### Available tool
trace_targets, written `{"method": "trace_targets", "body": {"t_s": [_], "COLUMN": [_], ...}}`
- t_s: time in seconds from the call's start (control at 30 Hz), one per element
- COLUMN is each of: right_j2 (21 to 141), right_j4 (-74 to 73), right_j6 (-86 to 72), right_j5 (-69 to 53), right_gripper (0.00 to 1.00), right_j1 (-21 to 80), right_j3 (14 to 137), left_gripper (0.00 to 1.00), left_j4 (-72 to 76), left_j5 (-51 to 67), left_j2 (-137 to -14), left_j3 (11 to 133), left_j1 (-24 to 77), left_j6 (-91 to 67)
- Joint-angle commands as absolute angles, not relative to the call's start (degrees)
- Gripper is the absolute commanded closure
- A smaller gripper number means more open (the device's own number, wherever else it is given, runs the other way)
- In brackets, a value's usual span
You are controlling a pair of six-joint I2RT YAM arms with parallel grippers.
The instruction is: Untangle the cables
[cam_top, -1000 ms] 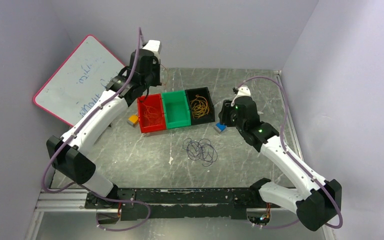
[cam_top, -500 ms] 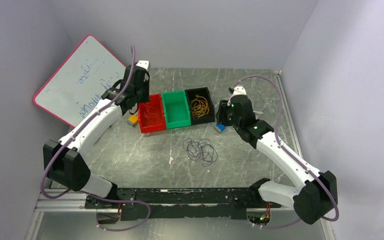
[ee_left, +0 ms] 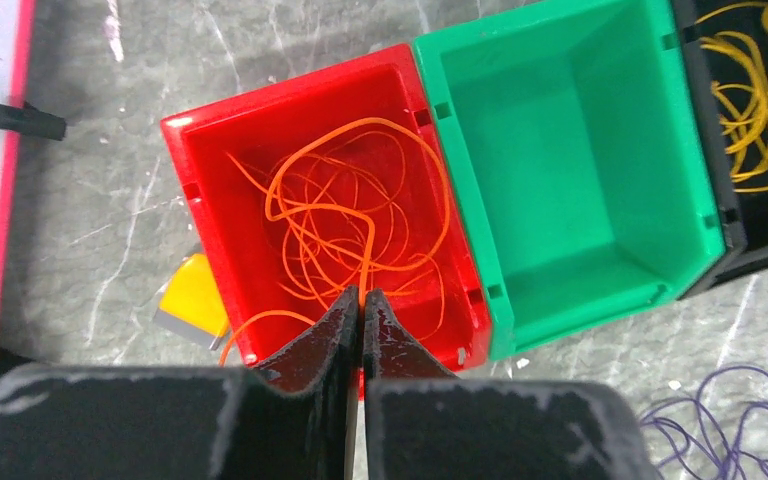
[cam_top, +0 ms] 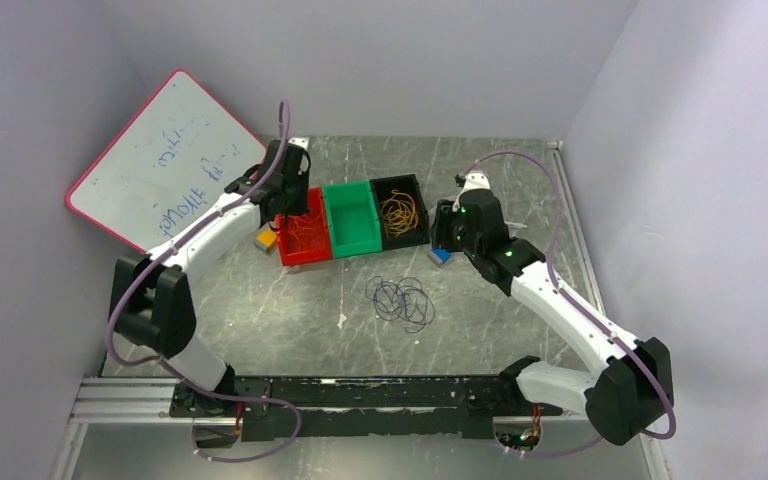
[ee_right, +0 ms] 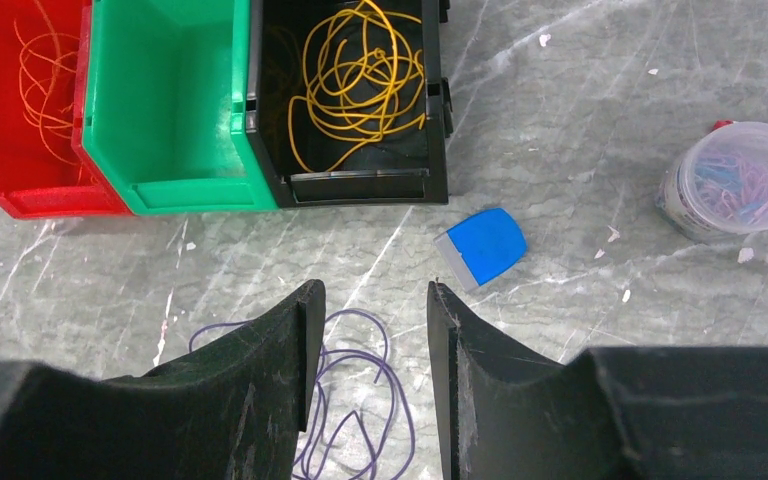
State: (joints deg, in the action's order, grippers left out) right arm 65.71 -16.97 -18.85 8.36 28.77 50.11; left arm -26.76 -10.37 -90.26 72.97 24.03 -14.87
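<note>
- Orange cable (ee_left: 350, 215) lies heaped in the red bin (ee_left: 195, 200). One strand rises into the left pincer (ee_left: 363, 300), whose tips are pressed together on it above the bin's far part.
- Yellow cable (ee_right: 360, 90) sits in the black bin (ee_right: 360, 185); the green bin (ee_right: 175, 90) between them holds nothing.
- Purple cable (cam_top: 400, 303) sprawls on the counter (ee_right: 560, 100), under and base-ward of the right pincer (ee_right: 372, 292), which hangs half spread and empty. The right arm is nearer.
- The coil is roughly round, with no clear long axis.
- Bins stand beyond it and a blue block (ee_right: 482, 245) lies just right, with open counter toward the bases.
</note>
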Motion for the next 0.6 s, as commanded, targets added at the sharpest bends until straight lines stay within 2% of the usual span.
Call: {"method": "trace_targets", "body": {"t_s": [0.0, 0.57], "right_j2": [65.0, 63.5], "right_j4": [-16.0, -16.4], "right_j6": [-18.1, -18.7], "right_j5": [8.1, 8.1], "right_gripper": [0.54, 0.54], "right_j1": [28.6, 28.5], "right_j3": [50.2, 48.6], "left_gripper": [0.93, 0.93], "left_j4": [-22.8, -15.1], "left_j5": [-7.6, -4.2], "left_j2": [-95.0, -107.1], "left_j3": [72.9, 70.7], "left_j1": [23.0, 19.6], "left_j6": [-16.1, -20.5]}}
